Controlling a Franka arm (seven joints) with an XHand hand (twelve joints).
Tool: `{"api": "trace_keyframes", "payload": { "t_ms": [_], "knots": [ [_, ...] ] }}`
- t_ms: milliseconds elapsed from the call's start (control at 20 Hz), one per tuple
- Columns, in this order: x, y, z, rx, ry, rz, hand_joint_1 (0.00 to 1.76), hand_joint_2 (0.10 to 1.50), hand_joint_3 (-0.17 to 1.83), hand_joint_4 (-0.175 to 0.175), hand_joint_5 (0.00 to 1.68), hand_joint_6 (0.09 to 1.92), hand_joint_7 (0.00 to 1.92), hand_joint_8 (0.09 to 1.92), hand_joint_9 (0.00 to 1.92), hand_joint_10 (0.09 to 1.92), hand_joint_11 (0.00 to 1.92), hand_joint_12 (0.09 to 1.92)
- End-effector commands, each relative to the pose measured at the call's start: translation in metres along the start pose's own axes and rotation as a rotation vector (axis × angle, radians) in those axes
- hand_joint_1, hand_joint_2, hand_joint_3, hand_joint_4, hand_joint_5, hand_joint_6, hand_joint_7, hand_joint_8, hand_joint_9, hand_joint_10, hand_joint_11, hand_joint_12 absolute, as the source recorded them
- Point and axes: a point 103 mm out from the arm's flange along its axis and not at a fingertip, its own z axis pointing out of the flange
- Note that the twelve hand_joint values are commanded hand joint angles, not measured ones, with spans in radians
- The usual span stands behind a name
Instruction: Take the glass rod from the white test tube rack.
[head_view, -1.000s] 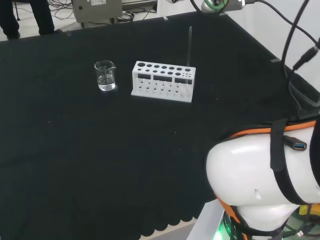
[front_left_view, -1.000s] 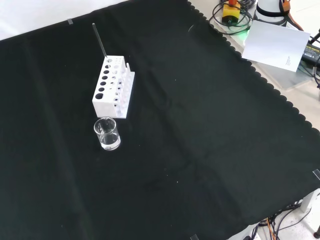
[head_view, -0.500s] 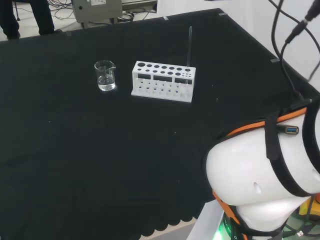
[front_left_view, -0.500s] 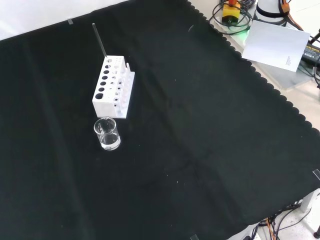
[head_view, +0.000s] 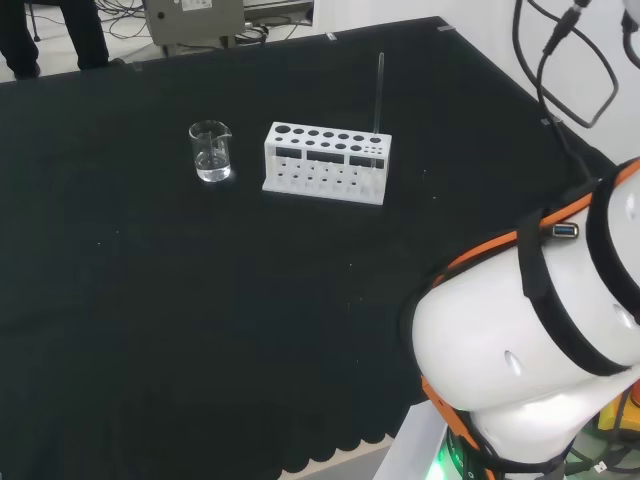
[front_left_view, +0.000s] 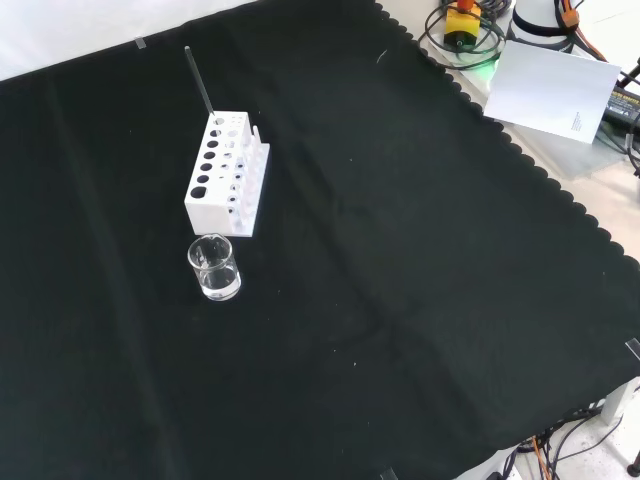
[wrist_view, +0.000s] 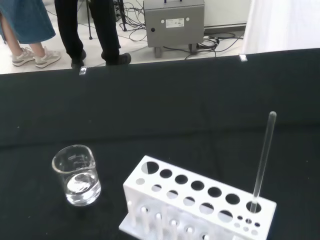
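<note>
Glass rod not yet taken; it stands untouched in the rack.

The glass rod (head_view: 379, 92) stands near upright in an end hole of the white test tube rack (head_view: 326, 163), at the rack's right end in the head view and its far end in the front view; nothing touches the rod. The rack's other holes appear vacant. A small glass beaker (head_view: 210, 151) with a little clear liquid stands just beside the opposite end of the rack, apart from it. The black cloth (front_left_view: 420, 260) around them is bare. Whether the hand's fingers are spread or curled cannot be told. Judgement: no part of the task is done; the approach, the grasp and the lift out of the rack all remain.
</note>
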Motion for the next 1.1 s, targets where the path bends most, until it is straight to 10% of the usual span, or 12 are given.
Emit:
{"api": "trace_keyframes", "payload": {
  "t_ms": [50, 1100],
  "knots": [
    [-0.012, 0.031, 0.006, -0.003, -0.022, 0.005, 0.64, 0.86, 0.49, -0.151, 0.19, 0.09, 0.15, 0.91, 0.48, 0.93, 0.09, 1.51],
    [-0.060, 0.101, 0.044, 0.013, -0.036, 0.045, 0.66, 0.87, 0.49, -0.175, 0.38, 0.09, 0.43, 0.96, 0.68, 0.95, 0.33, 1.46]
  ]
}}
